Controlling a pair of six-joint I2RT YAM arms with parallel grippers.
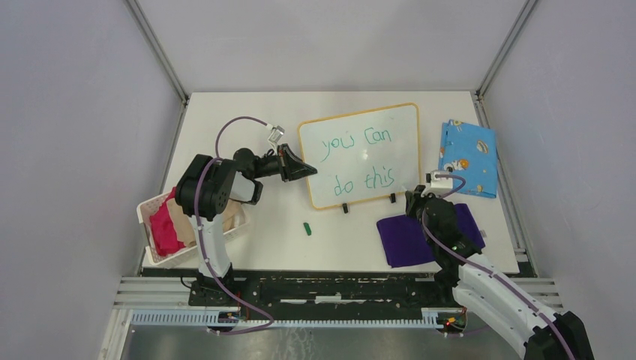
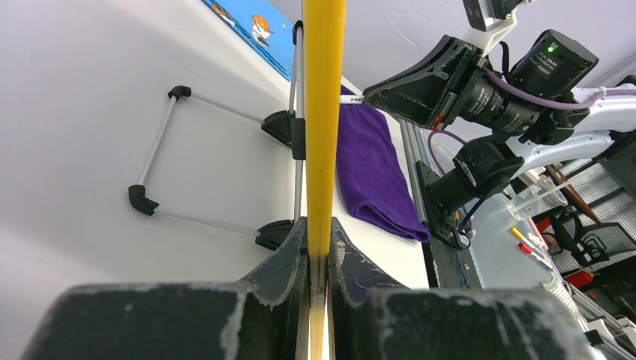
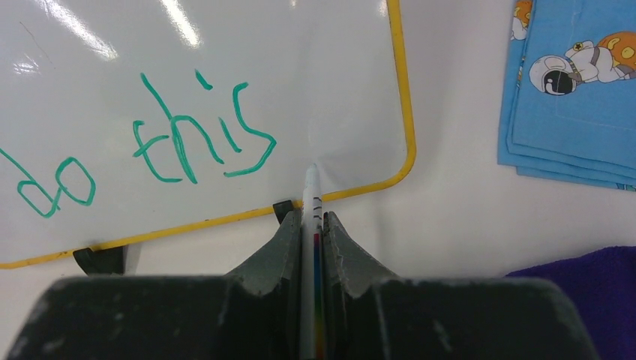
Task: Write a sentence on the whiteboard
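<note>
Gleaming glossy round-cornered yellow-rimmed whiteboard [image 1: 354, 160]

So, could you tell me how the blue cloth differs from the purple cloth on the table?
The blue cloth is printed with cartoon astronauts; the purple cloth is plain. The blue cloth looks thin and smooth, the purple cloth thicker and fuzzy. The blue cloth lies farther back, right of the whiteboard; the purple cloth lies nearer the arms. Both lie folded flat.
</note>
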